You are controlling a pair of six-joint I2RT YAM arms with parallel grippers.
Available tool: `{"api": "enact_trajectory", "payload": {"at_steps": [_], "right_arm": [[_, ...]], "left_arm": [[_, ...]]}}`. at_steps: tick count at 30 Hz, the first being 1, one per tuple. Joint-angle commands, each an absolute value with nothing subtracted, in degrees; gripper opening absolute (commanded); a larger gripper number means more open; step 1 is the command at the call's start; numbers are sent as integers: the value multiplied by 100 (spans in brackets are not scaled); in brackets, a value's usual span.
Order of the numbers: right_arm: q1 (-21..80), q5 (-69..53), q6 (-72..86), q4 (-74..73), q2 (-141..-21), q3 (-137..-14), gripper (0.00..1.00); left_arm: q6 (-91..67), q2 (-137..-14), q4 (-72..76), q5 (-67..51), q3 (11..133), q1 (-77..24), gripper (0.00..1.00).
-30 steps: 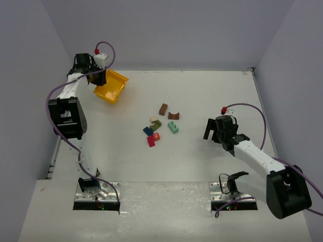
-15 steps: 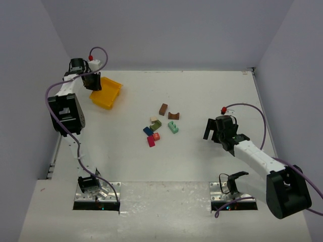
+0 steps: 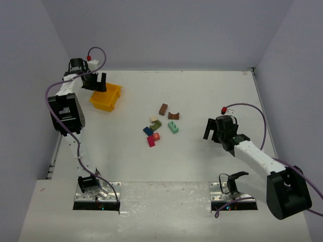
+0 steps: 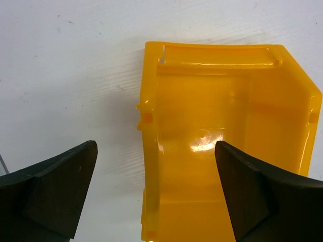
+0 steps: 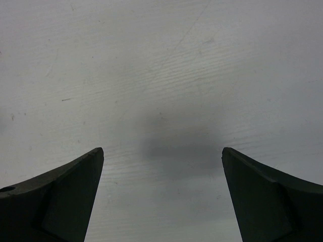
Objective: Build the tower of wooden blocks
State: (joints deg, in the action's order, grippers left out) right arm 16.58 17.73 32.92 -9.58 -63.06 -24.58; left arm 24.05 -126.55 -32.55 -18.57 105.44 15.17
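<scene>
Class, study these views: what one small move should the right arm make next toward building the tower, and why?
Probably swing the right gripper leftward toward the teal block, its nearest piece. Its jaws stand open over bare table, holding nothing, and the blocks lie loose, none stacked.

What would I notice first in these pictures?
Probably the bright yellow tray at the far left, which is empty, with the left gripper open over it. Next comes the little cluster of colourful wooden blocks in the middle of the white table, none stacked yet.
</scene>
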Motion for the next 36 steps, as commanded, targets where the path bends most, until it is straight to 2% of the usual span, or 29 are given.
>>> {"api": "enact_trajectory", "payload": {"at_steps": [1, 7, 11, 14, 17, 19, 21, 25, 33, 36], "right_arm": [[1622, 1699, 3203, -848, -6055, -2540, 99], [1619, 1265, 3114, -668, -5849, -2435, 99], [1626, 1079, 3099, -575, -5685, -2357, 99], [1626, 835, 3144, -571, -5517, -2311, 99], [1626, 493, 3164, -484, -5303, -2165, 99], [1626, 411, 3196, -489, -5239, -2139, 99], [1617, 298, 3229, -483, -5198, -2113, 99], [1627, -1, 3292, -285, -5206, -2038, 99], [1665, -632, 3319, -258, -5389, -2030, 99], [2096, -336, 3050, -347, -5456, -2257, 99]], "left_arm": [[2139, -12039, -3164, -2031, 10988, 1604, 100], [1107, -11347, -3190, -2250, 11531, 1542, 100], [-165, -10327, -2548, -2024, 11101, 1222, 100], [-1345, -9422, -1863, -1499, 10002, 621, 100], [-1786, -8017, -918, 768, 7913, -837, 100], [-1982, -7371, 205, 732, 6785, -1435, 100], [-2443, -6743, 934, 219, 5454, -1464, 100], [-2805, -6579, 1145, -220, 4487, -1498, 100], [-2700, -7112, 957, -98, 4531, -1538, 100], [-2693, -7250, 1056, -109, 4557, -1538, 100]]}}
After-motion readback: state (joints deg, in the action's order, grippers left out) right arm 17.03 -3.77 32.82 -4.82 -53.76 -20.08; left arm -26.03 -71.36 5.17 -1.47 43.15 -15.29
